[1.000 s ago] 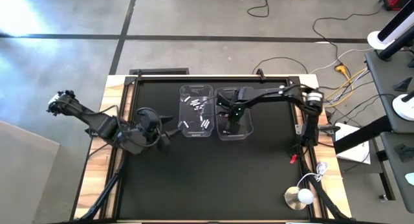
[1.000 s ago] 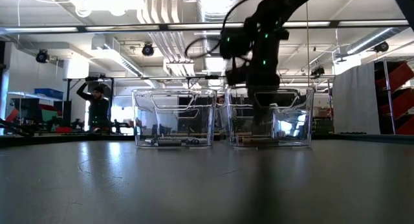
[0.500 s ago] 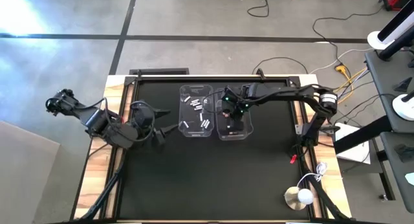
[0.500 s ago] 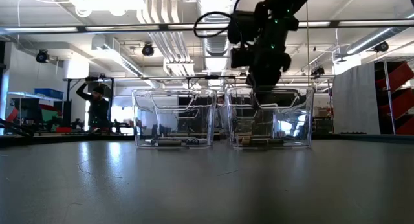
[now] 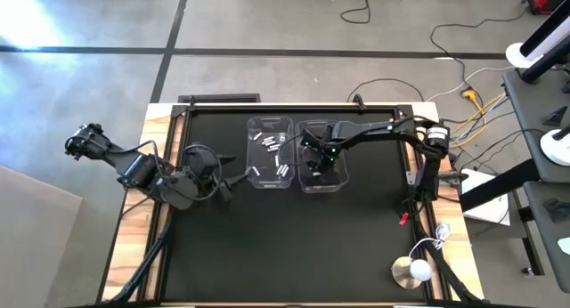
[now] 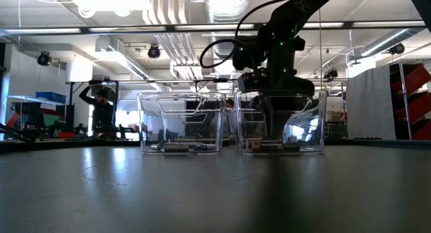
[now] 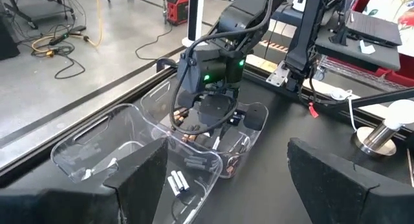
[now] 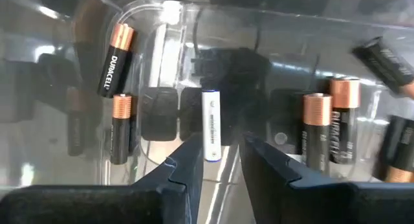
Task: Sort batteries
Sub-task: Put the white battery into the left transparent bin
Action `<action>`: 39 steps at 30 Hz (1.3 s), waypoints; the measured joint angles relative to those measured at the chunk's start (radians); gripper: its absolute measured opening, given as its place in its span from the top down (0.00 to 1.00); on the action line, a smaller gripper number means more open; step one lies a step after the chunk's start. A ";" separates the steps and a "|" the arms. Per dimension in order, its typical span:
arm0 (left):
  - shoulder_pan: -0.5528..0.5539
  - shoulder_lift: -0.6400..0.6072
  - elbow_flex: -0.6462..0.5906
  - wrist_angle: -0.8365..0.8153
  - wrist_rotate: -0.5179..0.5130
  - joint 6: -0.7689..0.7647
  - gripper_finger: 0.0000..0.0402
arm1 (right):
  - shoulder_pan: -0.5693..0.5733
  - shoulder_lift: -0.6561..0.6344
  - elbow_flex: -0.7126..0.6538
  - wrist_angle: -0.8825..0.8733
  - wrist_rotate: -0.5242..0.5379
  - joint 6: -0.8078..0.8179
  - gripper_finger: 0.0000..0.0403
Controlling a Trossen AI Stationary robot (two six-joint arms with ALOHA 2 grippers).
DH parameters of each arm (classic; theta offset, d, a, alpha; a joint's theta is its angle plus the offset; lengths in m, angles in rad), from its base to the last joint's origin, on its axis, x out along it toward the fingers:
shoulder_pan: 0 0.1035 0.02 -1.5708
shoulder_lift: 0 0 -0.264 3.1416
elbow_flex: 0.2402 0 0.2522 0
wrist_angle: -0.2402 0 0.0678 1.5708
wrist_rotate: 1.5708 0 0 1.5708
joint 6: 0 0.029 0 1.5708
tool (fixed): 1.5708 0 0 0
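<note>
Inside right bin [image 5: 322, 166], right gripper [image 8: 217, 160] has lowered, jaws parting.

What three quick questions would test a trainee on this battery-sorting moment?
1. True or false: the left end effector is over the table, outside both bins.
2. Where is the right end effector? A: over bare table. B: in the right bin. C: past the table's edge.
3. In the right wrist view, what colour is the battery seen between its open fingers?
Key: 1 true; 2 B; 3 silvery-white.
</note>
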 joint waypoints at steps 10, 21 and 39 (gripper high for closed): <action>0.000 0.003 -0.001 -0.008 -0.024 -0.002 0.27 | 0.000 0.026 -0.005 0.009 -0.026 -0.070 0.84; 0.003 0.002 -0.001 -0.013 -0.029 -0.003 0.27 | 0.000 0.047 -0.016 0.009 -0.027 -0.079 0.82; 0.004 0.000 0.000 -0.015 -0.029 -0.029 0.27 | 0.000 0.043 -0.071 0.140 -0.019 -0.017 0.88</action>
